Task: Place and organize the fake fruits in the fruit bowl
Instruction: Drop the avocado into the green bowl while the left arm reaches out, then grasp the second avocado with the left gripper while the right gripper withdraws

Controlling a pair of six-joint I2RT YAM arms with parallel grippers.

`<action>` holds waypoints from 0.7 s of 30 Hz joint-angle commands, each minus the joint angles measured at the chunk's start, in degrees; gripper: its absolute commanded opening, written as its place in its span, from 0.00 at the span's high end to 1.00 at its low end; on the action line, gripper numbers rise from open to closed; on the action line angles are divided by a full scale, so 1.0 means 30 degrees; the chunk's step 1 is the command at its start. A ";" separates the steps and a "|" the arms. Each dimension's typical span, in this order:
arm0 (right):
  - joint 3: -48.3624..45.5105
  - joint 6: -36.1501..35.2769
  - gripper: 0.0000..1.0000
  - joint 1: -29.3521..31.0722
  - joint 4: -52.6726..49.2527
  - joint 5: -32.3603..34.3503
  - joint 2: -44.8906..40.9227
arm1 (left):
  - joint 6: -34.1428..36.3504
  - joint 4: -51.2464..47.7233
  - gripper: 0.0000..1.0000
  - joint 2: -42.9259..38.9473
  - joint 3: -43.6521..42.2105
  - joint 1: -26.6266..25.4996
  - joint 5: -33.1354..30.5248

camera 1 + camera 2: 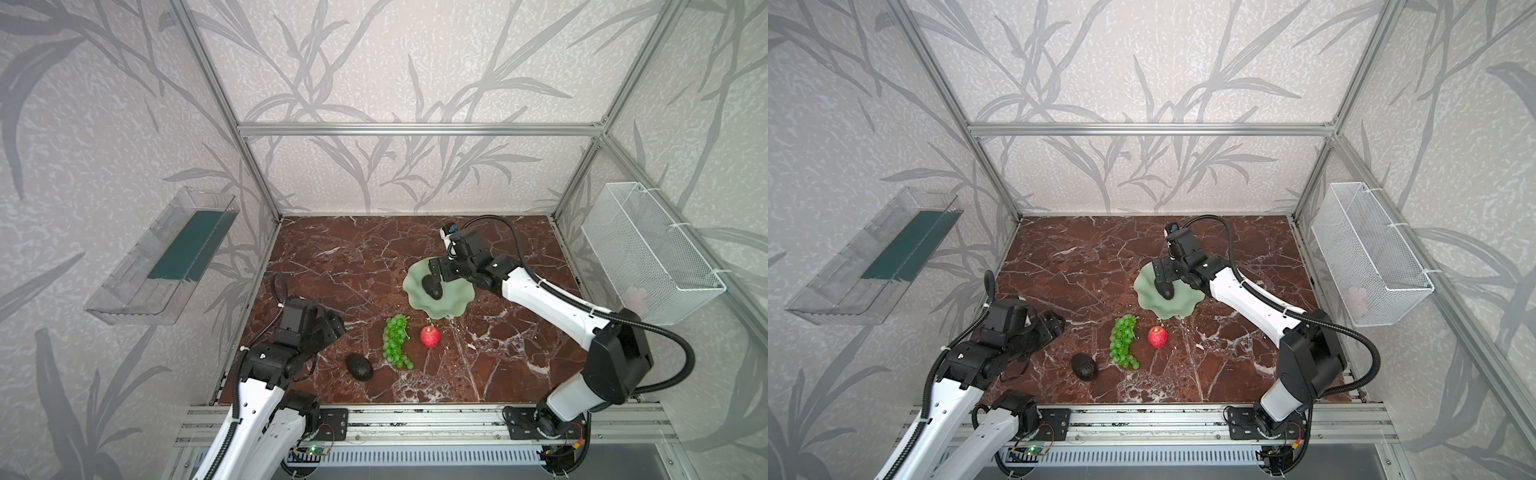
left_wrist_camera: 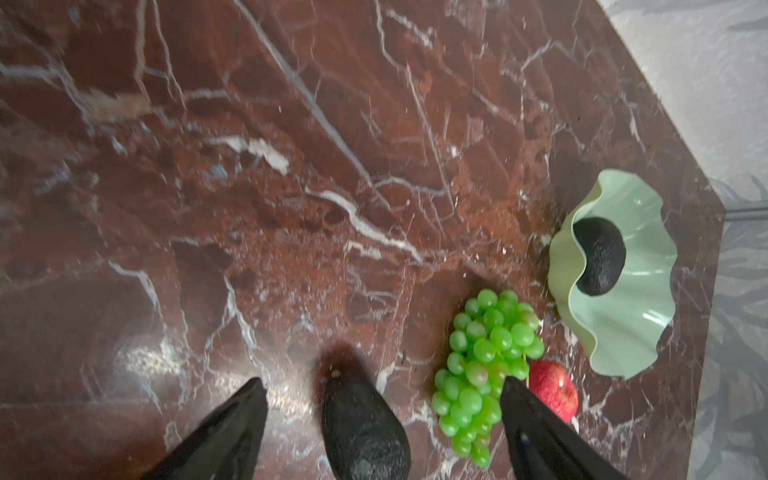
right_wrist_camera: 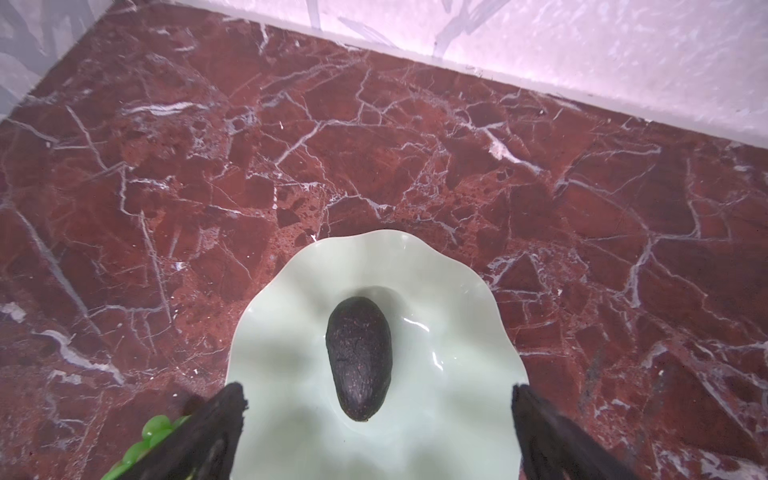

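The glossy bowl [image 1: 441, 312] holds one avocado [image 3: 359, 357], free beneath the right gripper [image 3: 378, 390], fingers spread. The grapes [image 1: 395, 343], on the table [image 1: 332, 270], look floppy: pinch the thick end. The second avocado [image 1: 358, 366], pebbly, probably grippy, lies on the table, clear of the parted fingers of the left gripper [image 2: 383, 381]; the apple [image 1: 429, 336] nearby may roll

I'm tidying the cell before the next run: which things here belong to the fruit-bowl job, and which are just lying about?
Job: fruit bowl; avocado in the bowl; loose avocado; green grapes; red apple.
Just there: clear plastic tray; white wire basket.
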 commanded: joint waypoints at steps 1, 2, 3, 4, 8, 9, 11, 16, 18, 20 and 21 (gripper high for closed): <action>-0.0859 -0.0386 0.01 -0.0121 0.0667 0.0107 -0.0260 | -0.2886 -0.1968 0.11 -0.0667 -0.0544 -0.1543 -0.0193; -0.1005 -0.0465 0.01 -0.0102 0.0702 0.0047 -0.0334 | -0.3332 -0.2012 0.11 -0.0733 -0.0705 -0.2065 -0.0375; -0.1156 -0.0527 0.01 -0.0109 0.0747 0.0001 -0.0441 | -0.3830 -0.2043 0.11 -0.0747 -0.0892 -0.2633 -0.0583; -0.1356 -0.0558 0.01 -0.0109 0.0843 -0.0014 -0.0532 | -0.4295 -0.2028 0.11 -0.0754 -0.1094 -0.3214 -0.0775; -0.1972 -0.0619 0.01 -0.0117 0.1097 -0.0230 -0.0866 | -0.5584 -0.1502 0.10 -0.0417 -0.1824 -0.4881 -0.1111; -0.2100 -0.0611 0.01 -0.0138 0.1141 -0.0266 -0.0949 | -0.5906 -0.1175 0.10 -0.0287 -0.2085 -0.5253 -0.1111; -0.2316 -0.0610 0.01 -0.0138 0.1178 -0.0357 -0.1125 | -0.6467 -0.0364 0.10 0.0070 -0.2667 -0.5983 -0.1112; -0.2719 -0.0598 0.01 -0.0161 0.1233 -0.0460 -0.1570 | -0.7331 0.1730 0.08 0.1717 -0.3396 -0.7593 -0.1511; -0.2790 -0.0641 0.01 -0.0154 0.1180 -0.0426 -0.1654 | -0.7577 0.2431 0.08 0.2490 -0.3520 -0.8057 -0.1580; -0.2884 -0.0641 0.01 -0.0147 0.1168 -0.0439 -0.1717 | -0.7860 0.3098 0.07 0.3192 -0.3854 -0.8440 -0.1581; -0.2936 -0.0671 0.01 -0.0155 0.1149 -0.0432 -0.1777 | -0.7998 0.3393 0.07 0.3495 -0.4023 -0.8553 -0.1623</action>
